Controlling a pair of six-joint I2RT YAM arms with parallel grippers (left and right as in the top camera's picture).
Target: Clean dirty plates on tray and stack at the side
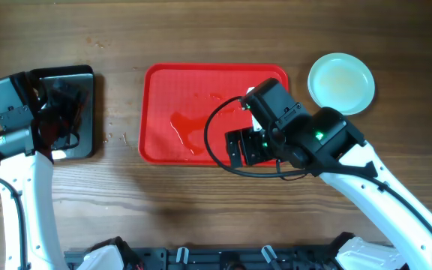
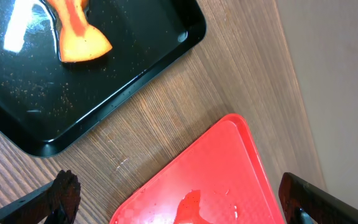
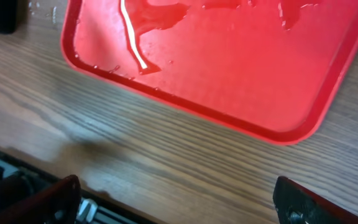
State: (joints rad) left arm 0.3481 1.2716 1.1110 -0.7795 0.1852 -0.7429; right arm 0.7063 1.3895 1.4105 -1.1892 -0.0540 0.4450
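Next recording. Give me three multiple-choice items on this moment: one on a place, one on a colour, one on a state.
1. Where is the pale plate relative to the red tray?
A) on it
B) on the table, off its right side
C) leaning on its rim

2. What colour is the smaller tray?
A) black
B) blue
C) white

3. How is the red tray's surface?
A) dry
B) wet
C) covered by a cloth

Key:
1 B, it rests on bare wood beyond the tray's far right corner.
2 A, it shows glossy black in the left wrist view.
3 B, a puddle glistens on it.
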